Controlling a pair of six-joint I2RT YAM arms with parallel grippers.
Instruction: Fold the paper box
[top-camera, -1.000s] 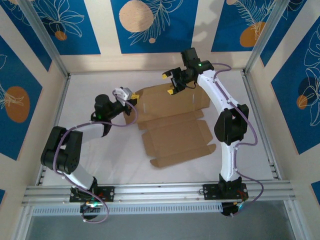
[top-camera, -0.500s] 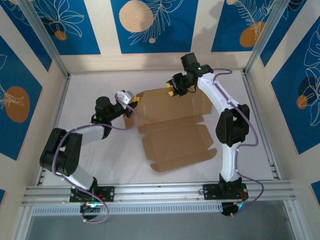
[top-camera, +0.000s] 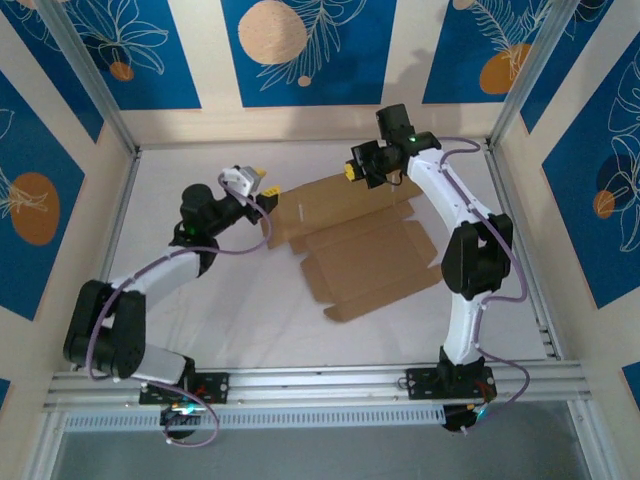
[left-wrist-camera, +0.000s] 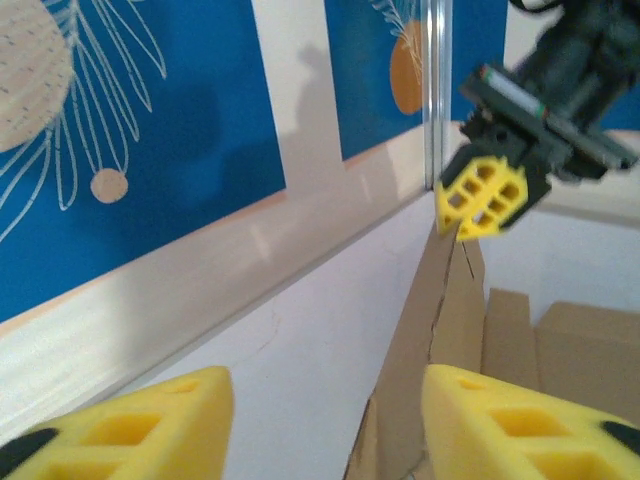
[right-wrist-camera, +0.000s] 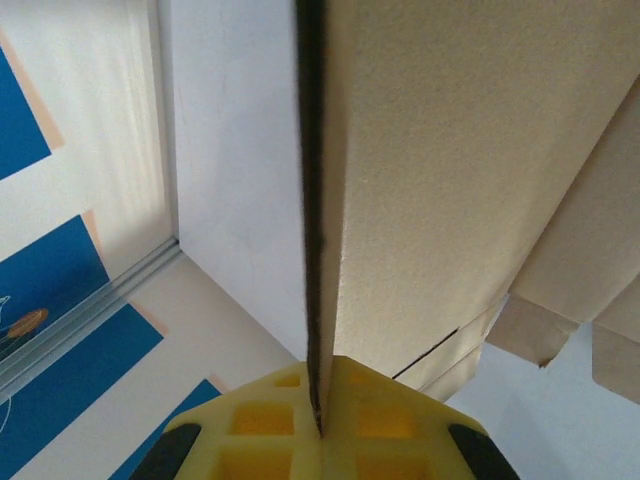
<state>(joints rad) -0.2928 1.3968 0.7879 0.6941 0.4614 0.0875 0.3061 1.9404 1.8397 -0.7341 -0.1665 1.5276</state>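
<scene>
The paper box (top-camera: 365, 250) is a brown die-cut sheet lying mostly flat on the white table, with its far panel lifted. My right gripper (top-camera: 352, 172) is shut on that lifted far edge. In the right wrist view the yellow pads (right-wrist-camera: 400, 420) pinch the cardboard (right-wrist-camera: 450, 150), which rises straight out of them. My left gripper (top-camera: 266, 186) is open at the sheet's left corner. In the left wrist view its yellow fingers (left-wrist-camera: 520, 425) stand wide apart, and the raised cardboard edge (left-wrist-camera: 435, 320) stands just inside the right one. The right gripper (left-wrist-camera: 485, 195) grips the top of that edge.
Blue-and-cream patterned walls (top-camera: 300, 60) close in the table at the back and both sides, with metal posts (top-camera: 90, 85) at the corners. An aluminium rail (top-camera: 320, 380) carrying both arm bases runs along the near edge. Bare white table (top-camera: 230, 320) lies to the front left.
My left gripper has opened and let go of the box's left edge. My right gripper has shut on the far edge. The sheet has shifted right and turned slightly.
</scene>
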